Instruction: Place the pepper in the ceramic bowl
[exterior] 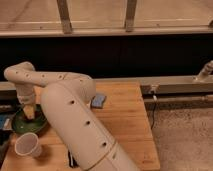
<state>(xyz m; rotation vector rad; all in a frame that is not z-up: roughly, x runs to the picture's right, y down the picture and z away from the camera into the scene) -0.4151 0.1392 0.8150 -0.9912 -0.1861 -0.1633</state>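
A dark green ceramic bowl (27, 125) sits near the left edge of the wooden table (125, 130). My white arm (75, 120) reaches from the bottom of the view, bends back to the left and points down. My gripper (29, 111) hangs right over the bowl, at or just inside its rim. A yellowish shape (31, 114) shows at the gripper's tip above the bowl. I cannot tell whether it is the pepper. No pepper shows anywhere else on the table.
A white paper cup (27, 145) stands just in front of the bowl at the table's front left. A blue flat object (99, 101) lies mid-table behind the arm. A rail and dark window wall run behind the table. Floor lies to the right.
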